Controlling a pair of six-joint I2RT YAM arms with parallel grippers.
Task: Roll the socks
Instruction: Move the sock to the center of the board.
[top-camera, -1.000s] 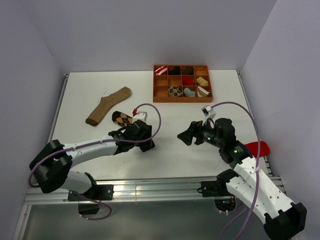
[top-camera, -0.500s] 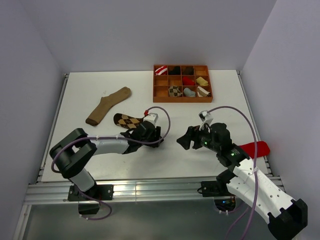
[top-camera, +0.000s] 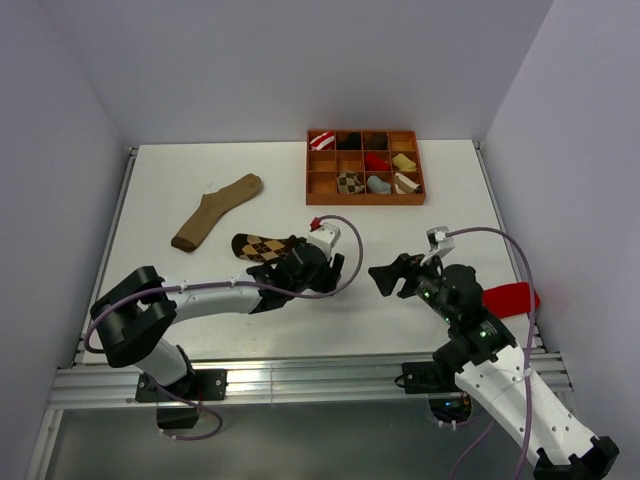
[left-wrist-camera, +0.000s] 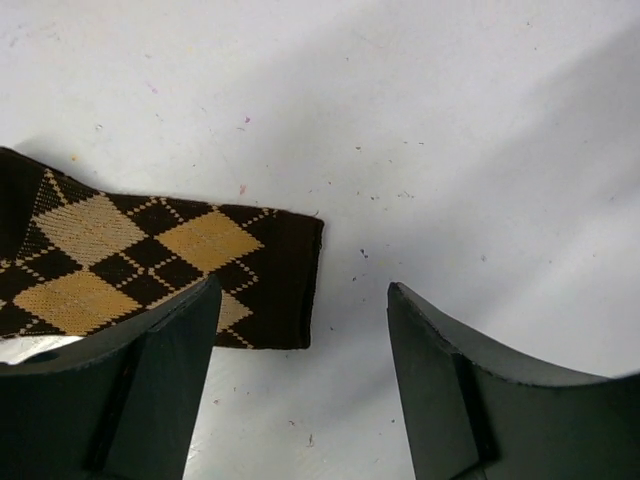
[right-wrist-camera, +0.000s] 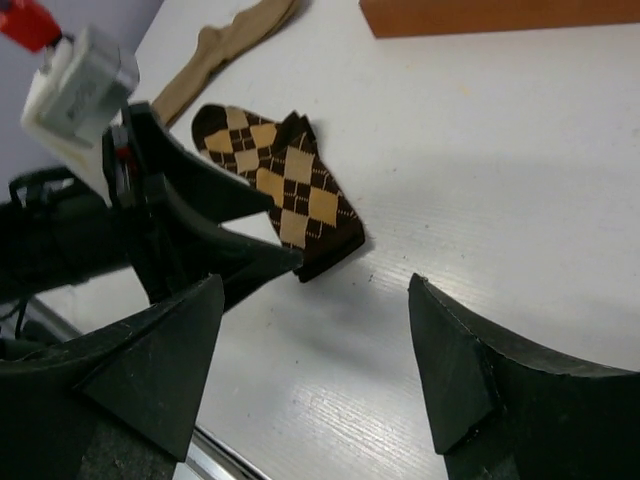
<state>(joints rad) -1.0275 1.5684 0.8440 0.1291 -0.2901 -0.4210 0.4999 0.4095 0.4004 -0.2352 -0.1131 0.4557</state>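
One brown argyle sock (top-camera: 262, 247) lies flat on the white table, left of centre. My left gripper (top-camera: 322, 275) hovers just past its dark cuff end. In the left wrist view the gripper (left-wrist-camera: 305, 290) is open, and the cuff (left-wrist-camera: 285, 275) lies beside the left finger, not between the pads. My right gripper (top-camera: 388, 278) is open to the right of it and faces the sock. The right wrist view shows the argyle sock (right-wrist-camera: 285, 185) beyond its open gripper (right-wrist-camera: 315, 285), with the left gripper (right-wrist-camera: 200, 235) over the sock's near end. No grey sock lies loose on the table.
A long plain tan sock (top-camera: 215, 212) lies at the back left. An orange compartment tray (top-camera: 365, 196) holding several rolled socks stands at the back right. A red sock (top-camera: 510, 297) lies by the table's right edge, under the right arm.
My left gripper moved right and the argyle sock stayed roughly where it was. Its jaws stayed open. The right gripper shifted slightly right.
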